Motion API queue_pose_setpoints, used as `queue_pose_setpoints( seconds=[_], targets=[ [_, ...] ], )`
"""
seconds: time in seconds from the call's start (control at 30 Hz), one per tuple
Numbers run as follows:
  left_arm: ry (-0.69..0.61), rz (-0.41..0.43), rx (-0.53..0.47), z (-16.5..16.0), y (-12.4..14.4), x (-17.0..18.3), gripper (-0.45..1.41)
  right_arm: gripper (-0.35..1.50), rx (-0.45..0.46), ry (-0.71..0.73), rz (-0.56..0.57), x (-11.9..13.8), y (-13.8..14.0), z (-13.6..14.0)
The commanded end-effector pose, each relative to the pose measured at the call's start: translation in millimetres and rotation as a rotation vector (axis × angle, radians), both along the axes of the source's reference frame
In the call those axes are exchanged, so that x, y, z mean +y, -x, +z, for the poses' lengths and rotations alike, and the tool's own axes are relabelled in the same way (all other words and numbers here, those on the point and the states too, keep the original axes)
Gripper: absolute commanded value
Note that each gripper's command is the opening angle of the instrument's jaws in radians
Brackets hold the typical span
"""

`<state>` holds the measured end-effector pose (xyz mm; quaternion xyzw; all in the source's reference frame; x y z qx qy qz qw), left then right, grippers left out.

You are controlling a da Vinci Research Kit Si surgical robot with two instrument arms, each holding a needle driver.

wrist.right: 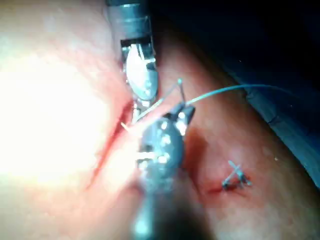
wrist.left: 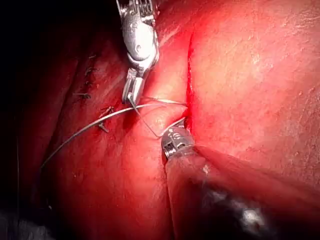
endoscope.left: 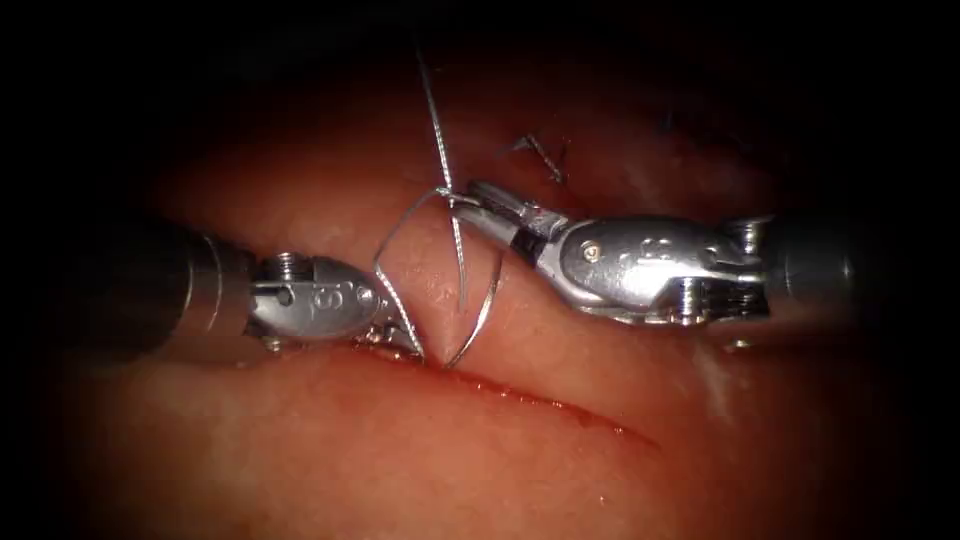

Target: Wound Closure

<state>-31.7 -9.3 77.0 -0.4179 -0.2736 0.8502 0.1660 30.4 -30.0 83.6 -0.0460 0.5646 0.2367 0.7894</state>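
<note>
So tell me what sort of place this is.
Likely a surgical-practice bench: two needle-driver tools, left and right, work over pork tissue with a cut; the right grips thread, a curved strand of thread stands at the cut.

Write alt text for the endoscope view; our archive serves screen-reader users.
The right hand grips the thread above the cut, while the left hand sits at the cut's edge by the curved strand of thread, whose lower end meets the tissue. Cut thread ends lie beyond.
</note>
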Motion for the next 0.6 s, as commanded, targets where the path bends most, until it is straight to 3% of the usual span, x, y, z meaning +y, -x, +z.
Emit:
queue_pose_setpoints(
  seconds=[0.03, 0.6],
  targets=[
    [0.002, 0.000, -0.002, 0.7, 0.4, 0.1, -0.45, -0.35, 0.005, 0.000, -0.005, -0.2, -1.0, 0.2],
    [-0.004, 0.000, -0.007, -2.0, -0.7, -0.7, -0.40, -0.35, 0.034, -0.003, -0.020, -0.4, -2.4, -0.7]
  ],
)
